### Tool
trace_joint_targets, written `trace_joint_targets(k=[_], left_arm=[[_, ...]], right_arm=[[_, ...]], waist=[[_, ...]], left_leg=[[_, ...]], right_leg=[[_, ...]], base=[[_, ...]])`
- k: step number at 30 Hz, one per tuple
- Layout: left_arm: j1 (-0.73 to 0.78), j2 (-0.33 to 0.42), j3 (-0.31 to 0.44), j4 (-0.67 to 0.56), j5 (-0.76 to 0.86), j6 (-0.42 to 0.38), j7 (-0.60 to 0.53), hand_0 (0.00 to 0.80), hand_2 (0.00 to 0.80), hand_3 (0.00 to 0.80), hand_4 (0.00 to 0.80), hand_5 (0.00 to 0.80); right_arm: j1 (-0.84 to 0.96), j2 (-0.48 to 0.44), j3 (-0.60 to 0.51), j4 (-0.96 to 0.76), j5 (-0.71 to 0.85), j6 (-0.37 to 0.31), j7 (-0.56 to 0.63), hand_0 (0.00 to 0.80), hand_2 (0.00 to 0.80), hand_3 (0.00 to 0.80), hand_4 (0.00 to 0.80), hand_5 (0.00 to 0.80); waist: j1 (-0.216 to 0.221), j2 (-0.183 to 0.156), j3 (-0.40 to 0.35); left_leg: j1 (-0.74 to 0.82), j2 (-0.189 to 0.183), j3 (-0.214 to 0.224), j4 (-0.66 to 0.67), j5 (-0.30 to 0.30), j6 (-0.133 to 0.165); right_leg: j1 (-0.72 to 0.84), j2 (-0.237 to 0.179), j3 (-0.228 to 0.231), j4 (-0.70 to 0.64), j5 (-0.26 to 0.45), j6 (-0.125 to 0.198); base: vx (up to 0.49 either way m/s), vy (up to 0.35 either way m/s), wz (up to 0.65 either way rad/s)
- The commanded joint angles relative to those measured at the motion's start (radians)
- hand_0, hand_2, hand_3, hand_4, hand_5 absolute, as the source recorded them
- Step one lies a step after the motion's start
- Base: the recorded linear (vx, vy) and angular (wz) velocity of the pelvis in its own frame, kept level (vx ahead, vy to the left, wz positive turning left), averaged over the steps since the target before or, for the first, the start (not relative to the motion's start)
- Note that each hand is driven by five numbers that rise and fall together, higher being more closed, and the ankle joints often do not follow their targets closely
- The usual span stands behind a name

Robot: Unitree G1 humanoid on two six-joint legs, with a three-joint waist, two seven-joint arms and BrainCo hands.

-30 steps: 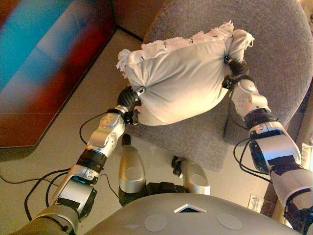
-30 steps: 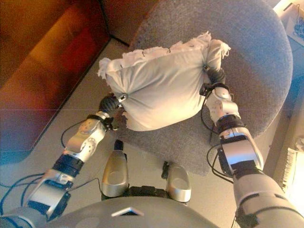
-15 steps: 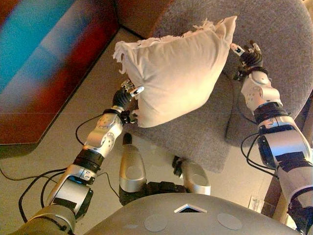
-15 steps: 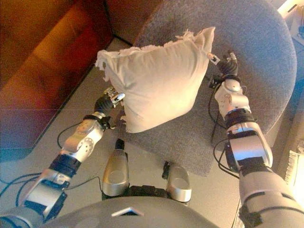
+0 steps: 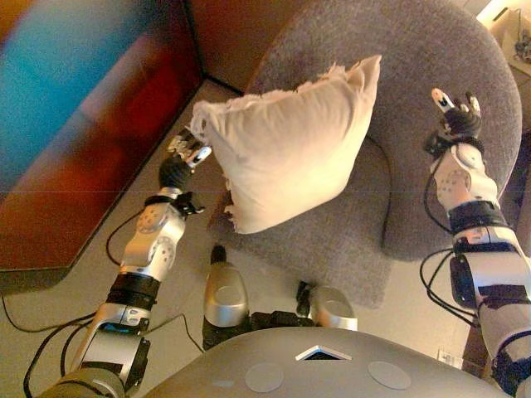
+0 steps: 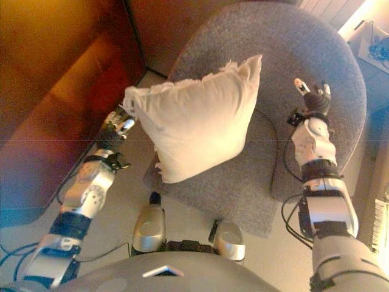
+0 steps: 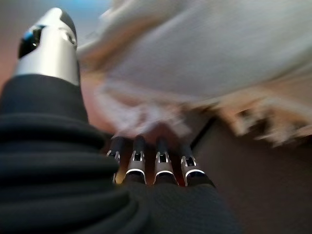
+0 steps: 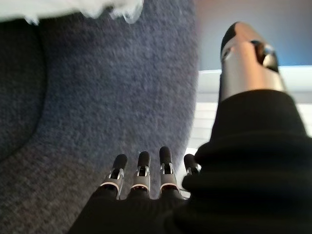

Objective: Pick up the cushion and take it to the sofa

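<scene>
The cream cushion (image 5: 290,153) with a frayed fringe stands on edge on the seat of the grey upholstered sofa chair (image 5: 431,50), its lower corner near the seat's front edge. My left hand (image 5: 181,159) is open, just left of the cushion's fringed corner and apart from it. In the left wrist view the fingers are straight, with the cushion (image 7: 209,53) past them. My right hand (image 5: 453,120) is open over the chair's right side, well clear of the cushion. The right wrist view shows straight fingers over grey upholstery (image 8: 97,87).
A dark red-brown cabinet (image 5: 75,124) stands along the left, with a strip of beige floor (image 5: 75,290) between it and the chair. A pale object (image 6: 374,48) lies at the upper right, beyond the chair's back.
Both hands have let go of the cushion and moved apart, the left to the left and the right to the right. The cushion has settled onto the chair seat.
</scene>
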Motion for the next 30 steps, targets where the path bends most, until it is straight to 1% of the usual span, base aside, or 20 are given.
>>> trace_joint_targets(k=[1,6,9,11,14,15,16,20,22,26,30], left_arm=[[0.073,0.014,0.048,-0.053,0.0,-0.078,-0.051,0.0,0.0,0.0,0.0,0.0],[0.122,-0.007,0.107,-0.063,0.003,-0.092,-0.088,0.0,0.0,0.0,0.0,0.0],[0.138,-0.013,0.122,-0.073,0.016,-0.096,-0.114,0.0,0.0,0.0,0.0,0.0],[0.155,-0.02,0.128,-0.089,0.01,-0.102,-0.14,0.0,0.0,0.0,0.0,0.0],[0.169,-0.038,0.133,-0.106,-0.018,-0.113,-0.17,0.0,0.0,0.0,0.0,0.0],[0.17,-0.04,0.134,-0.106,-0.025,-0.118,-0.182,0.0,0.0,0.0,0.0,0.0],[0.177,-0.054,0.138,-0.117,-0.045,-0.123,-0.199,0.0,0.0,0.0,0.0,0.0],[0.186,-0.081,0.137,-0.131,-0.093,-0.132,-0.227,0.0,0.0,0.0,0.0,0.0],[0.194,-0.088,0.126,-0.144,-0.064,-0.154,-0.224,0.0,0.0,0.0,0.0,0.0],[0.205,-0.098,0.119,-0.161,-0.074,-0.176,-0.202,0.0,0.0,0.0,0.0,0.0],[0.201,-0.097,0.105,-0.169,-0.061,-0.205,-0.179,0.0,0.0,0.0,0.0,0.0]], right_arm=[[0.109,-0.034,-0.051,-0.074,-0.001,-0.073,0.077,0.0,0.0,0.0,0.0,0.0],[0.219,0.007,-0.09,-0.131,-0.001,-0.096,0.144,0.0,0.0,0.0,0.0,0.0],[0.255,0.039,-0.104,-0.168,0.017,-0.123,0.172,0.0,0.0,0.0,0.0,0.0],[0.29,0.078,-0.108,-0.223,0.005,-0.15,0.191,0.0,0.0,0.0,0.0,0.0],[0.33,0.14,-0.094,-0.305,0.023,-0.173,0.252,0.0,0.0,0.0,0.0,0.0],[0.335,0.148,-0.091,-0.314,0.036,-0.176,0.268,0.0,0.0,0.0,0.0,0.0],[0.356,0.187,-0.077,-0.353,0.061,-0.186,0.307,0.0,0.0,0.0,0.0,0.0],[0.401,0.269,-0.047,-0.397,0.136,-0.22,0.409,0.0,0.0,0.0,0.0,0.0],[0.425,0.308,-0.027,-0.417,0.162,-0.227,0.425,0.0,0.0,0.0,0.0,0.0],[0.464,0.353,0.009,-0.452,0.177,-0.231,0.436,0.0,0.0,0.0,0.0,0.0],[0.487,0.359,0.056,-0.487,0.131,-0.23,0.45,0.0,0.0,0.0,0.0,0.0]], waist=[[-0.011,-0.022,-0.101],[-0.021,-0.022,-0.108],[-0.028,-0.02,-0.11],[-0.034,-0.016,-0.109],[-0.045,-0.015,-0.109],[-0.047,-0.016,-0.109],[-0.054,-0.015,-0.108],[-0.071,-0.016,-0.107],[-0.078,-0.016,-0.107],[-0.095,-0.016,-0.109],[-0.109,-0.011,-0.106]], left_leg=[[-0.009,0.061,0.03,0.025,0.001,-0.034],[0.019,0.044,0.049,-0.013,0.008,-0.023],[0.025,0.04,0.059,-0.017,0.004,-0.02],[0.028,0.036,0.064,-0.019,0.001,-0.017],[0.037,0.028,0.078,-0.033,0.001,-0.011],[0.039,0.027,0.08,-0.037,0.001,-0.01],[0.046,0.021,0.088,-0.043,-0.002,-0.007],[0.057,0.007,0.105,-0.06,-0.006,0.003],[0.059,-0.001,0.107,-0.067,-0.007,0.009],[0.063,-0.011,0.112,-0.065,-0.016,0.019],[0.063,-0.018,0.117,-0.065,-0.019,0.025]], right_leg=[[-0.002,-0.077,0.034,0.02,-0.018,0.083],[-0.009,-0.08,0.023,0.007,-0.004,0.084],[-0.014,-0.08,0.021,0.0,0.002,0.084],[-0.018,-0.082,0.021,-0.005,0.007,0.086],[-0.025,-0.082,0.016,-0.02,0.022,0.09],[-0.026,-0.082,0.016,-0.023,0.024,0.09],[-0.033,-0.08,0.014,-0.034,0.035,0.09],[-0.052,-0.076,0.012,-0.047,0.053,0.094],[-0.062,-0.071,0.018,-0.046,0.055,0.093],[-0.076,-0.063,0.036,-0.04,0.052,0.088],[-0.085,-0.058,0.051,-0.039,0.052,0.084]], base=[[-0.021,0.078,-0.02],[-0.048,0.065,-0.05],[-0.059,0.051,0.01],[-0.078,0.062,0.0],[-0.09,0.054,-0.06],[-0.088,0.047,-0.01],[-0.082,0.044,-0.03],[-0.107,0.042,-0.05],[-0.086,0.023,-0.1],[-0.057,0.024,-0.11],[-0.045,0.024,-0.11]])
